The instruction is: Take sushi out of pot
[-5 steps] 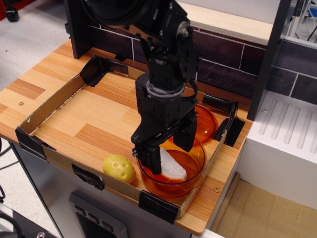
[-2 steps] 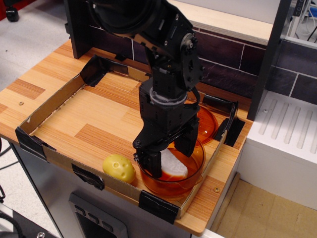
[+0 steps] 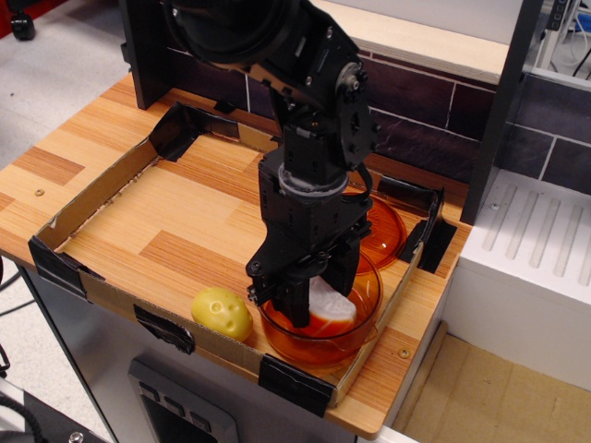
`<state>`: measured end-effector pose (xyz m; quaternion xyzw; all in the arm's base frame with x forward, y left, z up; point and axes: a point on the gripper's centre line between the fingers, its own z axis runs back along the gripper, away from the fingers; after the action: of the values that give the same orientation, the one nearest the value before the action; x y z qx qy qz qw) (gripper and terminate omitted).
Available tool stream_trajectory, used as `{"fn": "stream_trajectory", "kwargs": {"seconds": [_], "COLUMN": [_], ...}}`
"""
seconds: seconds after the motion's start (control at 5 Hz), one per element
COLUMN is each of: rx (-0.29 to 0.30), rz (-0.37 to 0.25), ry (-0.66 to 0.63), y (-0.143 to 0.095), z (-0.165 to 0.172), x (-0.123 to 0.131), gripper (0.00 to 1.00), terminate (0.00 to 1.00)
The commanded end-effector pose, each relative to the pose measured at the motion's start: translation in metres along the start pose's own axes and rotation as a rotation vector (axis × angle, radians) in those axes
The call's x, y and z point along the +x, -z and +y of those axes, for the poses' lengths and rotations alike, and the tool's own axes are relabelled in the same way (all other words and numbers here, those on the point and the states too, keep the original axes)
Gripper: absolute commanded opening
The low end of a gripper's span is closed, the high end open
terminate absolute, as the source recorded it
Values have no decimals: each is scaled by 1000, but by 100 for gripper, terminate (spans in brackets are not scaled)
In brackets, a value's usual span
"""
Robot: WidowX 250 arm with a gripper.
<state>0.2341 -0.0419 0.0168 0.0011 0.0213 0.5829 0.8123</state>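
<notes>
Dark brick tiling [image 3: 416, 106] is seen behind a wooden tabletop [image 3: 65, 152], on which a shallow cardboard tray [image 3: 102, 189] with black taped corners is laid. Only one view is given.

Within this view, the transparent orange pot [image 3: 365, 318] is found at the near right corner of the tray, and the sushi [image 3: 334, 305] is seen still inside it, its white top visible above an orange base. A flat transparent orange lid [image 3: 388, 226] is set just behind the pot, and a yellow lumpy toy [image 3: 222, 314] is lying just beside the pot on its left.

The black end effector [image 3: 309, 295] has been lowered into the pot, and its fingers are placed on either side of the sushi. The fingers appear drawn in against the piece, so it is judged to be clamped, though the far contact is partly hidden by the arm.

As to progress, the reach and descent are judged complete and the grasp seemingly made. Nothing has been lifted clear: the sushi is not seen above the rim. The raising out of the pot, the carry over the wall and the setting down on the tray floor are all left to be done.
</notes>
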Motion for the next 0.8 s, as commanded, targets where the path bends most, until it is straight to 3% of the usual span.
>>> {"fn": "stream_trajectory", "kwargs": {"seconds": [0.0,0.4,0.6], "rx": [-105,-183,-172], "rz": [21,54,29], "ry": [-29,-77,-126], "y": [-44,-90,-91], "z": [-13,-9,-7], "x": [7,28,50], "gripper": [0,0,0], "terminate": [0,0,0]}}
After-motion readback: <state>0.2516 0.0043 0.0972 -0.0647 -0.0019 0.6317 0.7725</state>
